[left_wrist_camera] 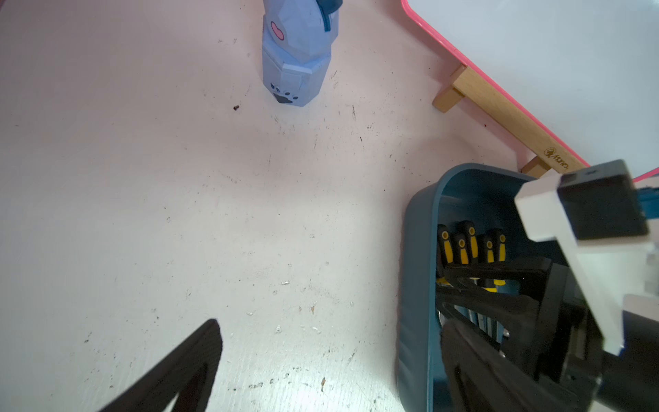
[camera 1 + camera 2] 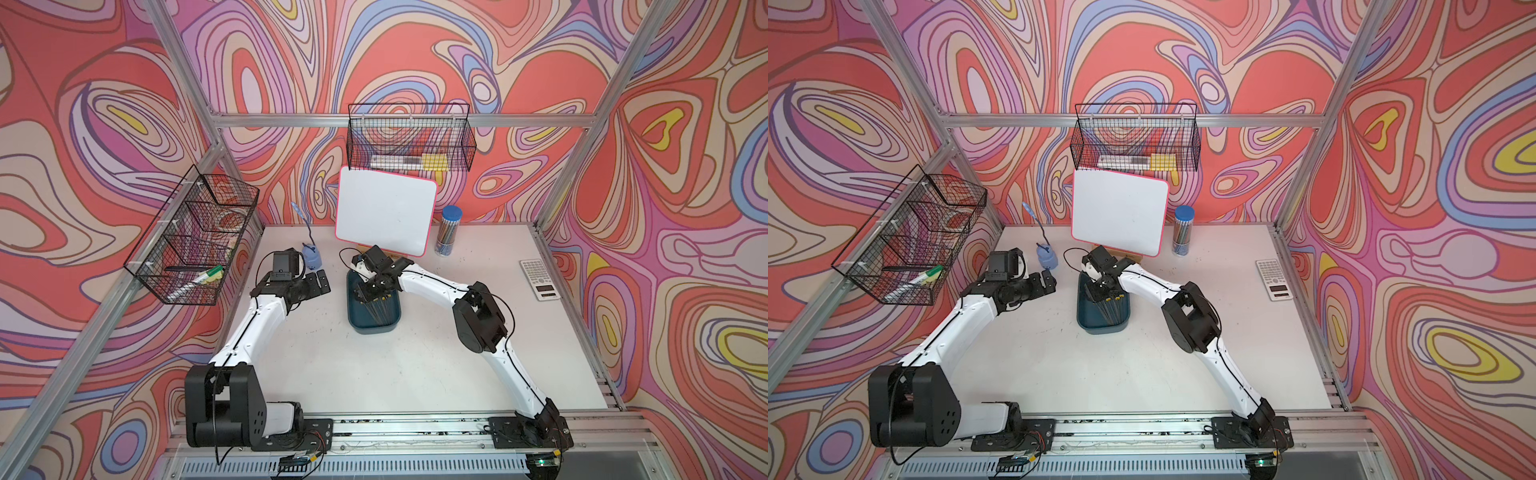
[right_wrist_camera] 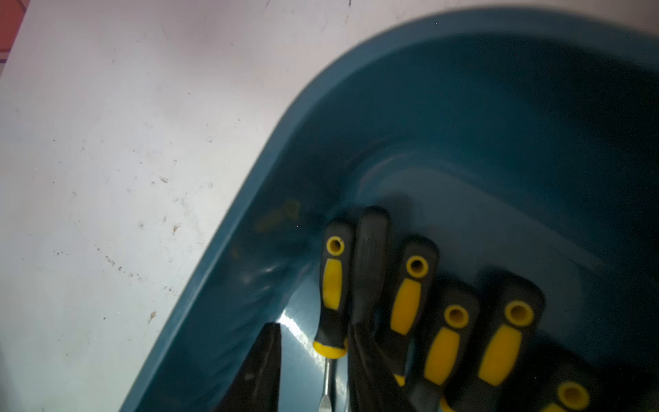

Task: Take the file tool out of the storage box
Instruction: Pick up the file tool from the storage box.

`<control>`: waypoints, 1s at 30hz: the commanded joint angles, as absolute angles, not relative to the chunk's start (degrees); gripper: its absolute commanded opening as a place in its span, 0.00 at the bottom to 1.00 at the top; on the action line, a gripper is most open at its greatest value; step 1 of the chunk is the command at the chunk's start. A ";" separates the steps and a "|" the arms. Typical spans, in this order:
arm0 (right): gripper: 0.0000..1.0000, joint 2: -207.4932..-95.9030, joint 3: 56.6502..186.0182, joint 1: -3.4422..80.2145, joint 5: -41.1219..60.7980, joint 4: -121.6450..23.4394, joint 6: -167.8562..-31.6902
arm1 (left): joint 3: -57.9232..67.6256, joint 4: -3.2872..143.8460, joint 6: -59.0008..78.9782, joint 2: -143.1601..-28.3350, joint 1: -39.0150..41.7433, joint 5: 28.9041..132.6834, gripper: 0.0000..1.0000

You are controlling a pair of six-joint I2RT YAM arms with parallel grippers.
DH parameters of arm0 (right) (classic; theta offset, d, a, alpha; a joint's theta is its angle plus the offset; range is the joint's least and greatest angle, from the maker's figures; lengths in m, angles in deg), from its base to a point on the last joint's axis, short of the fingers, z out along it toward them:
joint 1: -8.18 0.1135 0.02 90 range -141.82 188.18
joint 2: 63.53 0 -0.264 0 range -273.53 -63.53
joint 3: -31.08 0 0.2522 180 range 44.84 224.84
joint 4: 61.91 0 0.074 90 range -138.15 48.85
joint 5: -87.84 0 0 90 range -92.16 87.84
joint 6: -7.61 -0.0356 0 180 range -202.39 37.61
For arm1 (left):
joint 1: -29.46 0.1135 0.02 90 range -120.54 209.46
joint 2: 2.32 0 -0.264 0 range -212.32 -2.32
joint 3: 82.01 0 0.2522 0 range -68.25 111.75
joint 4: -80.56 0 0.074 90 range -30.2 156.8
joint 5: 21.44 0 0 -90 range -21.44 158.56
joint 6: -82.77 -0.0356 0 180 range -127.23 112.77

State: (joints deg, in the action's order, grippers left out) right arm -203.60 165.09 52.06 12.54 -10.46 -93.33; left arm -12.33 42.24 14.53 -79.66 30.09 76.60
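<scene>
The storage box (image 2: 374, 328) (image 2: 1100, 326) is a dark teal tub in mid-table in both top views. Several file tools (image 2: 382, 309) with black-and-yellow handles lie in it. My right gripper (image 2: 365, 293) (image 3: 315, 371) reaches down into the far end of the box. Its fingers (image 3: 264, 367) stand narrowly apart on either side of the thin shaft of the leftmost file tool (image 3: 333, 285), with a gap still showing on one side. My left gripper (image 2: 318, 280) (image 1: 331, 323) hovers wide open over bare table just left of the box (image 1: 417, 285), holding nothing.
A pink-edged whiteboard (image 2: 384, 212) on a wooden stand rises just behind the box. A blue figurine lamp (image 2: 311, 257) sits behind the left gripper. A pencil tube (image 2: 449, 230) and a calculator (image 2: 540, 278) lie to the right. Wire baskets (image 2: 195, 237) (image 2: 409, 141) hang on the walls.
</scene>
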 commanded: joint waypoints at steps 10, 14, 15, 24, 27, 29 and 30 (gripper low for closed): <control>0.31 -206.42 167.43 52.89 12.09 -11.52 -92.94 | -12.71 40.79 15.88 -79.37 30.03 79.39 1.00; 0.31 -207.63 167.97 52.89 11.48 -10.90 -92.89 | -12.87 40.73 15.88 -79.57 30.05 79.39 1.00; 0.31 -207.88 168.02 52.88 10.89 -10.69 -92.89 | -12.96 40.71 15.88 -79.57 30.08 79.53 1.00; 0.31 -210.25 169.48 52.90 4.22 -6.76 -92.14 | -13.49 39.99 14.81 -79.35 30.08 78.74 1.00; 0.30 -210.62 169.54 52.92 4.14 -7.01 -92.49 | -13.67 39.82 14.74 -79.24 30.06 78.53 0.99; 0.22 -210.99 169.65 53.00 3.46 -7.11 -92.98 | -13.76 39.73 14.67 -79.11 30.07 78.56 1.00; 0.18 -211.18 169.89 53.00 2.87 -7.05 -93.31 | -13.76 39.64 14.65 -79.04 30.02 78.44 1.00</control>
